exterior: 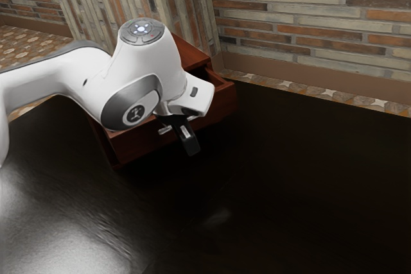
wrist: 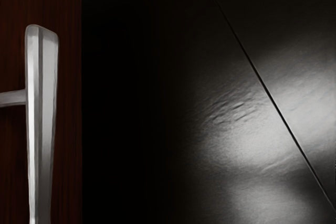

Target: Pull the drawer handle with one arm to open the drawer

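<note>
The wooden drawer (exterior: 221, 104) stands on the dark table (exterior: 308, 178), seemingly drawn partly out. It is judged rigid, sliding with some resistance. The white arm (exterior: 64, 88) is bent down over its front. The slim metal handle (wrist: 41, 124), stiff but smooth, is best taken mid-bar. The gripper (exterior: 189, 144) is held at the handle. Whether its jaws are open or closed cannot be told.

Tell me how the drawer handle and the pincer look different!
The drawer handle is shiny silver; the pincer is black. The drawer handle is fixed to the red-brown drawer front; the pincer hangs from the white arm. Both sit close together at the front of the drawer.
</note>
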`<state>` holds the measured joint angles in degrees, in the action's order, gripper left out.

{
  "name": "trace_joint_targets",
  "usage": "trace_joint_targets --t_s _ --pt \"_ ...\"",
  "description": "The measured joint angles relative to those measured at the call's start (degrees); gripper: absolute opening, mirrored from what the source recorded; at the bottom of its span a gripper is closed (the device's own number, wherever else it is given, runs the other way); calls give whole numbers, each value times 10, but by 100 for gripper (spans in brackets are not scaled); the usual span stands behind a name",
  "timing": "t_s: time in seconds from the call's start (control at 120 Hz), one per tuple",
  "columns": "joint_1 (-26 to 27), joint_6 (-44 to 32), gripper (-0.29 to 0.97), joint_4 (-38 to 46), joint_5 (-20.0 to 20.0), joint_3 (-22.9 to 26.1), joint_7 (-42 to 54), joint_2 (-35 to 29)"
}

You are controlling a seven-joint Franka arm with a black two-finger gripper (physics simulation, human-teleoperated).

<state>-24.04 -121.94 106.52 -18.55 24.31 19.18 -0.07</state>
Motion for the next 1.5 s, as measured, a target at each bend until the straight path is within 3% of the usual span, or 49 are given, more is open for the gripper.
trace_joint_targets --t_s 0.85,0.95,1.175,1.3,1.4,1.5 --pt "-28 -32 68 20 2 31 -21 -10" --pt "-23 -32 62 29 3 35 -24 -25" --pt "23 -33 65 37 10 42 -30 -36" --pt "19 -31 67 39 12 42 -33 -50" --pt "12 8 67 32 46 44 -37 -136" --pt "14 107 68 -54 98 70 -51 -176"
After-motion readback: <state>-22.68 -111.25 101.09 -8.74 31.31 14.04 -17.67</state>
